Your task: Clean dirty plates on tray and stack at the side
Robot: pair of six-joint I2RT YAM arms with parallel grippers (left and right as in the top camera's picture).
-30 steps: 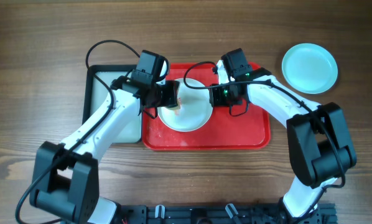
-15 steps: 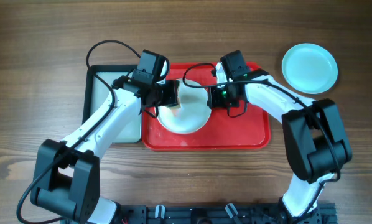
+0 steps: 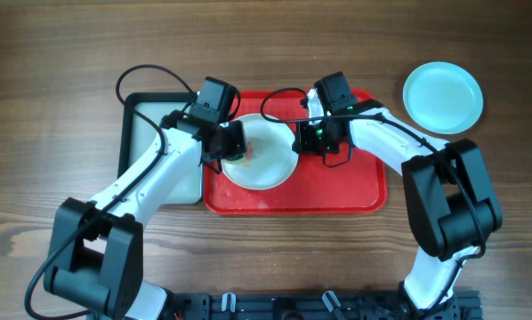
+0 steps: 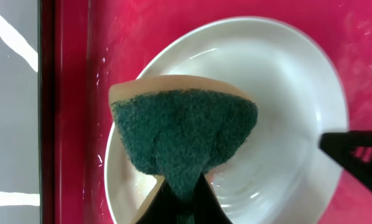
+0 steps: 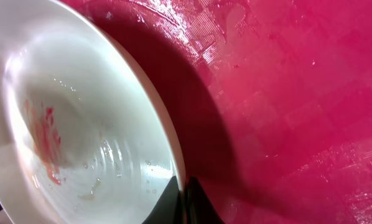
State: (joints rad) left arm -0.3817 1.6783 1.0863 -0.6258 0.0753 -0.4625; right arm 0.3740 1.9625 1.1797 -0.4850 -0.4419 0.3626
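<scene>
A white plate (image 3: 264, 153) lies tilted on the red tray (image 3: 337, 191). It shows in the left wrist view (image 4: 285, 112) and in the right wrist view (image 5: 74, 137), where red-orange smears mark its inside. My left gripper (image 3: 237, 142) is shut on a green sponge (image 4: 183, 127) and holds it over the plate's left part. My right gripper (image 3: 299, 138) is shut on the plate's right rim (image 5: 180, 180) and holds that edge raised. A pale turquoise plate (image 3: 442, 97) lies on the table at the far right. No third plate shows.
A black-rimmed grey tray (image 3: 146, 133) sits left of the red tray, partly under my left arm. The red tray's surface (image 5: 298, 93) is wet. Bare wooden table (image 3: 70, 53) surrounds both trays.
My left gripper with the sponge has shifted a little left across the plate. The plate has moved slightly left with it. My right gripper keeps its hold on the rim.
</scene>
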